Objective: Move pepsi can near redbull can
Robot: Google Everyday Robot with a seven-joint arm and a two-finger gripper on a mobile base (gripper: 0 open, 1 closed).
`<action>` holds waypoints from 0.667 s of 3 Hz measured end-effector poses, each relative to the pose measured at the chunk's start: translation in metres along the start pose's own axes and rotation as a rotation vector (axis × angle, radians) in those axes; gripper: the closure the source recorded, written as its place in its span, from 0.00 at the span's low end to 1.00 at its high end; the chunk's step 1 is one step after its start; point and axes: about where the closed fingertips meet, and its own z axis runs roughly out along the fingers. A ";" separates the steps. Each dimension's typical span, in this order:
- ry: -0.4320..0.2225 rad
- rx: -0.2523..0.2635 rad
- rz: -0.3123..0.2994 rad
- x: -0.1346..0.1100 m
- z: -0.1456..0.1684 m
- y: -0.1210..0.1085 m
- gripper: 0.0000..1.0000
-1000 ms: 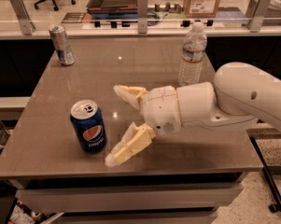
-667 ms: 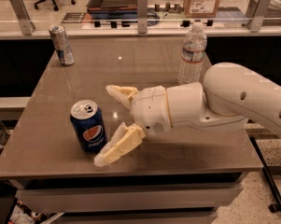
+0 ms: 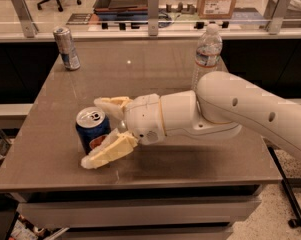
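The robot is working on the grasp, the first step of the job. Its gripper (image 3: 92, 133) is sitting near the front-left corner of the counter (image 3: 155, 79), with its two pale fingers spread wide and straddling the pepsi can (image 3: 91, 126): one finger is reaching behind the can, the other is lying across its front. I am not seeing them squeeze yet. The can is standing upright by the front-left corner, while the redbull can (image 3: 66, 48) is waiting at the far-left corner, well apart from it. A water bottle (image 3: 207, 54) is standing toward the far-right side.

Next, I reckon, the fingers need to close squarely on the can, then lift and carry it toward the far-left corner without knocking the slim can over.

Compared with a second ago, the gripper has been sliding left: then the fingers were just right of the can, now they are enclosing it. The can itself has not shifted.
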 end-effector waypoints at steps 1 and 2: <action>0.002 -0.002 -0.002 -0.001 0.001 0.001 0.39; 0.002 -0.006 -0.006 -0.002 0.003 0.003 0.64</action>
